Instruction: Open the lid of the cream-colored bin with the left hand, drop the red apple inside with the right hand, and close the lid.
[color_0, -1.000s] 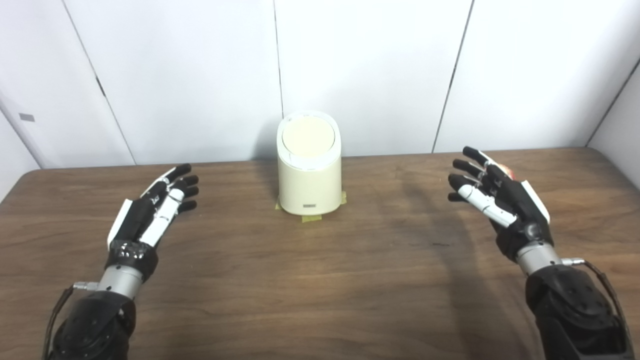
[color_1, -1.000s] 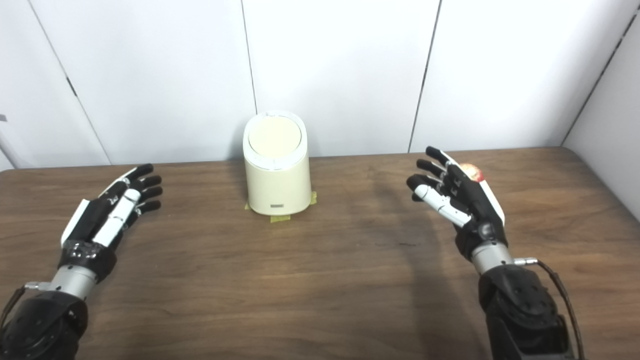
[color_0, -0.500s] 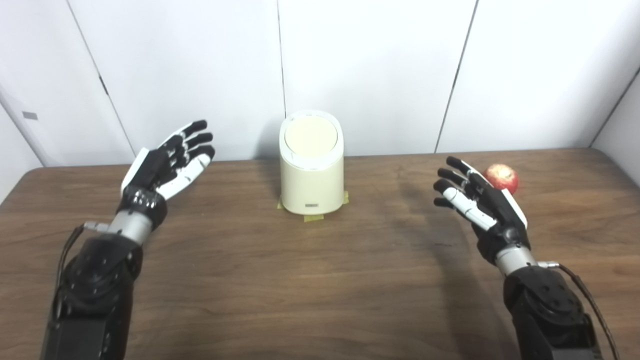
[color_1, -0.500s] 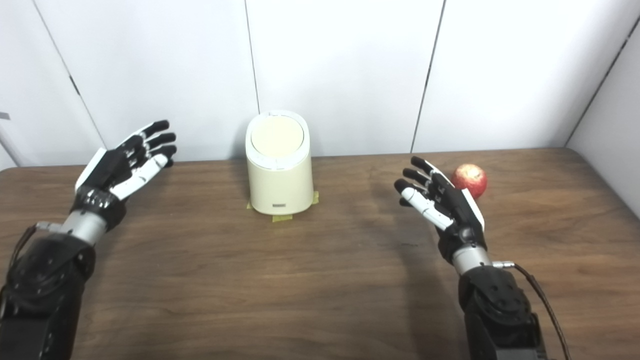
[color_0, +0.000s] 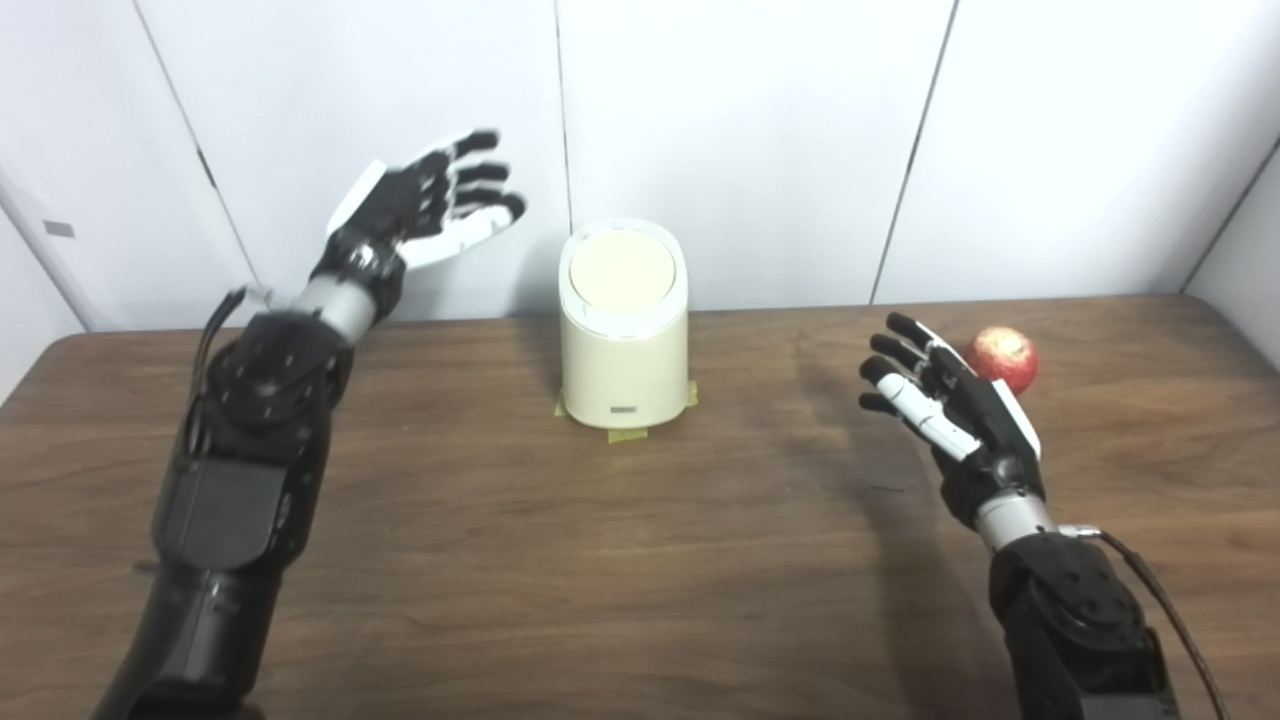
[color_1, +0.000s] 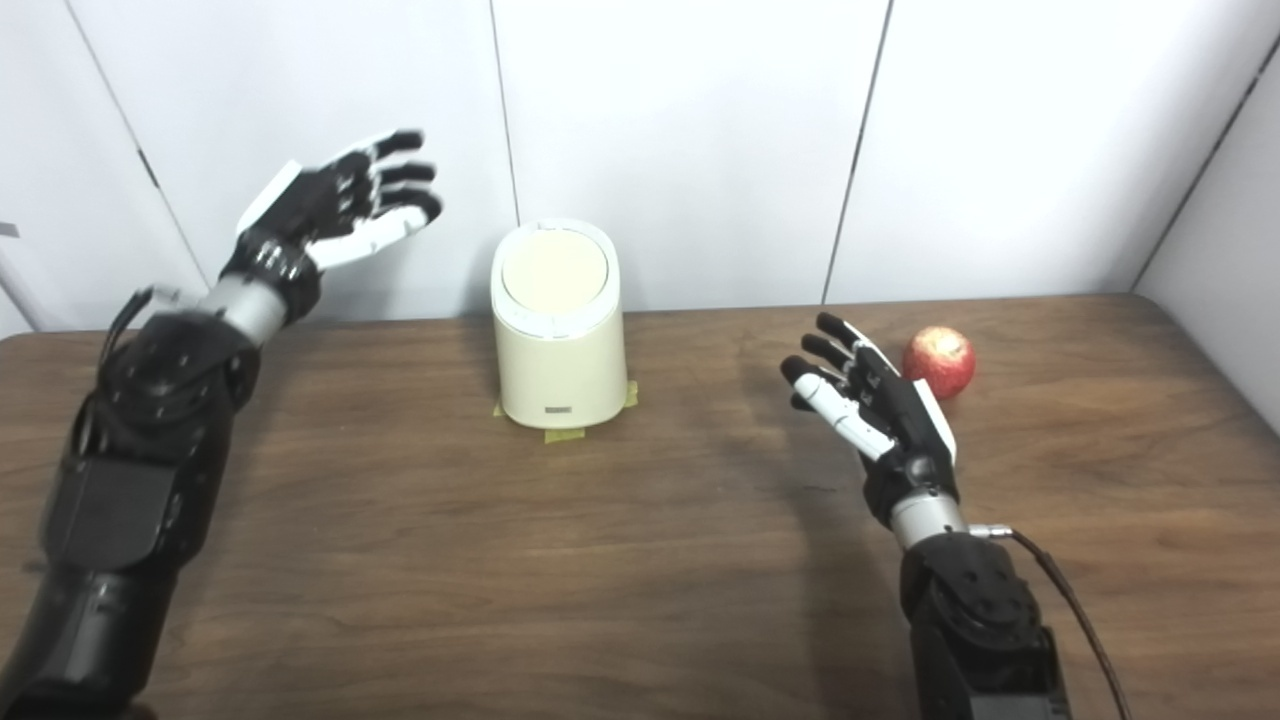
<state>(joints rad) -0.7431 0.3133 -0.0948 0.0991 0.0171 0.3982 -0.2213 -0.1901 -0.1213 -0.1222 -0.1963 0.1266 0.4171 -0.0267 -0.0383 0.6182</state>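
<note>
Left hand, fingers spread, hovers beside the lidded cream-colored bin at the counter's far edge; right hand, spread, near the red apple. A careless sweep could topple the bin.

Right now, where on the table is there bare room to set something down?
Bare wood spans the table in front of the bin, between both arms, and left of the bin. The tightest spot is far right, where the right hand sits beside the apple.

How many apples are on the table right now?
1. The red apple sits on the table, just beyond the open right hand. Anything inside the closed bin is hidden.
</note>
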